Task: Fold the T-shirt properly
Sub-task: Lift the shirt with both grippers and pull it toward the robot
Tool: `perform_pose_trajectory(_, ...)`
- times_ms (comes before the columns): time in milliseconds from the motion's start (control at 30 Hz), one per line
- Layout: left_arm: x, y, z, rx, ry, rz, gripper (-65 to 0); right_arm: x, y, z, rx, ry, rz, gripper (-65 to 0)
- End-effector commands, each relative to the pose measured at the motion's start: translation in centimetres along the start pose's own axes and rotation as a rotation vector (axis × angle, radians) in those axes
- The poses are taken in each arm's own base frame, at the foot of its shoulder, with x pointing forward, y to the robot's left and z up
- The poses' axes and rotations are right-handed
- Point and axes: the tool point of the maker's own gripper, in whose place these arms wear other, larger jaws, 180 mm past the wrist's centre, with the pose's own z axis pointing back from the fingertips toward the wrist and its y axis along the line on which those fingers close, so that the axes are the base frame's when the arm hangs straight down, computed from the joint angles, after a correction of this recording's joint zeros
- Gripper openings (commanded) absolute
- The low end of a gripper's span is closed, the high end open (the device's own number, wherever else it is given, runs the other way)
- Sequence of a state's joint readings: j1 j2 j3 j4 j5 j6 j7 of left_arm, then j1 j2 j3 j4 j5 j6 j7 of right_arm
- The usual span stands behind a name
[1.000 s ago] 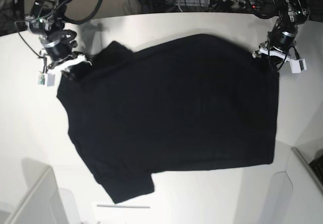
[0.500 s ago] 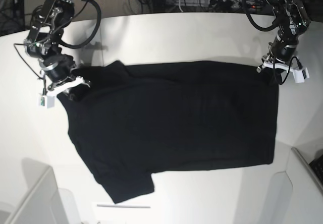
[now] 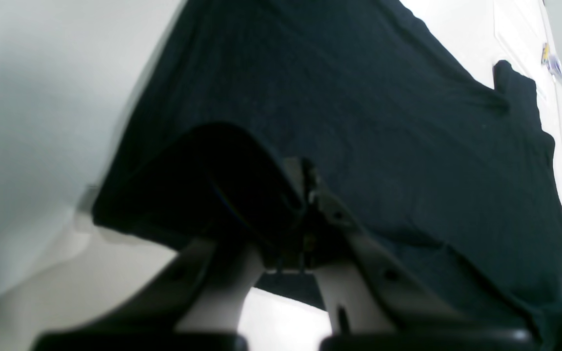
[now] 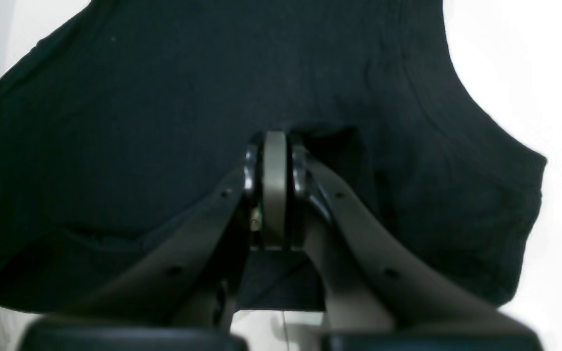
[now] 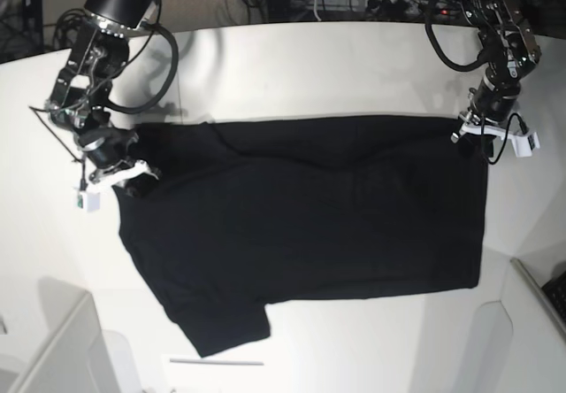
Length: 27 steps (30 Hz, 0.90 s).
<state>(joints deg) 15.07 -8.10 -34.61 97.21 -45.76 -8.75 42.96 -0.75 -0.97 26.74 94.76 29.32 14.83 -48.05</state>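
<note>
cloth of the large black short-sleeved t-shirt (image 5: pixel 309 225), limp and light, is pinched at its far edge by left gripper (image 5: pixel 475 132) and right gripper (image 5: pixel 126 173); sagging is likely.

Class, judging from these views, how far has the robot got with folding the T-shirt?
Under way: the far edge is being doubled over the T-shirt. In hand: left end effector and right end effector each pinch a corner. Left: the near sleeve is unfolded; the body needs more folds.
</note>
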Motion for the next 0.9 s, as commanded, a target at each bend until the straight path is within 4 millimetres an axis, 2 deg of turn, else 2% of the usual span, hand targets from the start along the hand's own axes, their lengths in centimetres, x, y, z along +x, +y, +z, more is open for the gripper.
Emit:
perform_pose_trajectory(0, 1.5, -0.4, 0.1, -0.004, -0.042, -0.031, -65.0, 1.9, 0.5, 0.0, 0.017, -0.054, 0.008, -65.0)
perform_pose_trajectory(300, 3.1, -1.0, -0.7, 0.004, -0.075, -0.067, -65.0, 3.3, -0.3, -1.4, 0.014, -0.047, 0.000, -65.0)
perform_pose_trajectory(533, 2.4, -0.8, -2.2, 0.002, -0.015, -0.028, -65.0, 3.7, -0.7, -2.7, 0.017, -0.037, -0.023, -65.0)
perform_pose_trajectory(633, 2.9, -1.5, -2.7, -0.014, -0.023, -0.029, -65.0, 3.6, -0.9, -3.0, 0.017, -0.038, -0.033, -65.0)
perform_pose_trajectory(767, 3.1, -2.4, -3.5, 0.000, -0.012, -0.108, -65.0, 3.3, -1.6, -3.7, 0.009, -0.020, -0.045, -65.0)
perform_pose_trajectory(867, 3.2, -2.2, -3.8, 0.033, -0.008, -0.162, -65.0, 3.7, -1.8, -3.9, 0.005, -0.039, -0.051, -65.0)
